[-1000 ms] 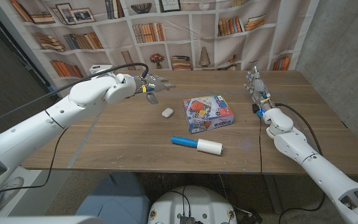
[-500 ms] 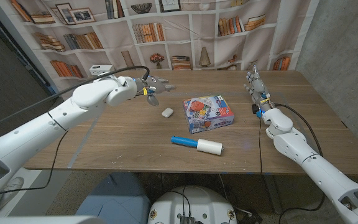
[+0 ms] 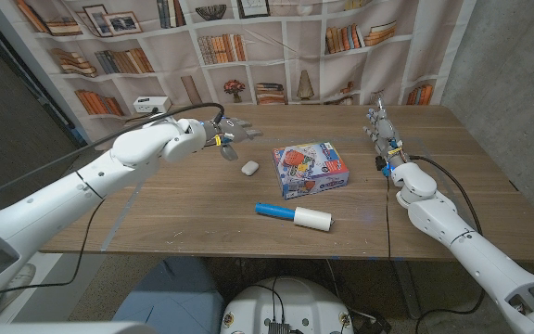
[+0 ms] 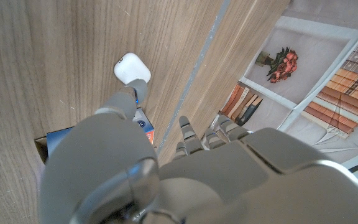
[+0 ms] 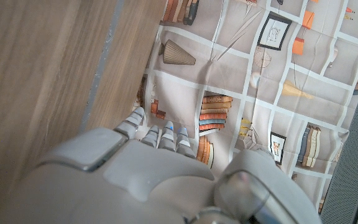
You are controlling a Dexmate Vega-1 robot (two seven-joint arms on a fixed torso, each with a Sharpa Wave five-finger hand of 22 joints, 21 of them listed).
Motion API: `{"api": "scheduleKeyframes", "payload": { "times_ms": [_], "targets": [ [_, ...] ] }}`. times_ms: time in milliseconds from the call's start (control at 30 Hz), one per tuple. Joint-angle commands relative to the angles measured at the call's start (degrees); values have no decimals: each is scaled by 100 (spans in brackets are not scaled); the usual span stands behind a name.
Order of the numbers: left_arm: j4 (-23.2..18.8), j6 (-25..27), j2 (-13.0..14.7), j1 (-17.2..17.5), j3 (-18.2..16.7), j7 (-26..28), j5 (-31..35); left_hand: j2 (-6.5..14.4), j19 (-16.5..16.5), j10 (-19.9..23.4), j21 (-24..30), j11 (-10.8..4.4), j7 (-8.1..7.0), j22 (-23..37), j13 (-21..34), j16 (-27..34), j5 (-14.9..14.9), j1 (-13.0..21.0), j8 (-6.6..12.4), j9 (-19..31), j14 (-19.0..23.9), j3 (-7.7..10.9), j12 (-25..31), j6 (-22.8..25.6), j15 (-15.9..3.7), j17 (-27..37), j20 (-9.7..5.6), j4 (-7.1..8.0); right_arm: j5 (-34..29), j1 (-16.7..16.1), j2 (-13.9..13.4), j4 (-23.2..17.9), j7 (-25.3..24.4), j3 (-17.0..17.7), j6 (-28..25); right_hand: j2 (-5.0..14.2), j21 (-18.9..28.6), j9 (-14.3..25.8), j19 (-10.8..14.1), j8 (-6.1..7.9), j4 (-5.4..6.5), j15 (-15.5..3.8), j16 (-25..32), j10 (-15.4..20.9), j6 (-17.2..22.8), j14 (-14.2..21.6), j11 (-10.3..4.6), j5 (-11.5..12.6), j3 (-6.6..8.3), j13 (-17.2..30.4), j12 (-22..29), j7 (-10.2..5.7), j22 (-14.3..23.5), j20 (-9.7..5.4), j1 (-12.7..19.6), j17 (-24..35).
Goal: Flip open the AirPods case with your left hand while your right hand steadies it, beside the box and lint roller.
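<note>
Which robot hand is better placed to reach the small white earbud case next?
Left, probably. The left robot hand hovers just behind the small white earbud case, holding nothing. The right robot hand waits at the table's far right, beyond the colourful cardboard box.
</note>
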Motion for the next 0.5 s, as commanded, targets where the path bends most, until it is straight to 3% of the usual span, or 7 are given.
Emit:
{"api": "scheduleKeyframes", "payload": {
  "times_ms": [33,500],
  "targets": [
    [42,10,-68,22,89,39,10,-62,-51,89,24,-34,59,11,41,42,-20,12,10,19,37,-22,64,-728,10,9,-5,19,6,-49,-23,-47,-25,14,-22,-2,31,27,-59,-4,-28,8,13,-19,-35,-50,-1,-2,-1,17,-18,-22,32,20,83,-2],
    [9,83,-105,88,112,97,47,-92,-39,234,37,-83,46,13,162,62,-129,-50,36,22,191,-65,227,-679,-14,15,12,48,23,-87,-13,-43,-19,14,-9,1,33,28,-66,-4,-32,7,15,-21,-35,-55,-15,-10,2,19,-18,-25,32,23,86,0]
  ]
}}
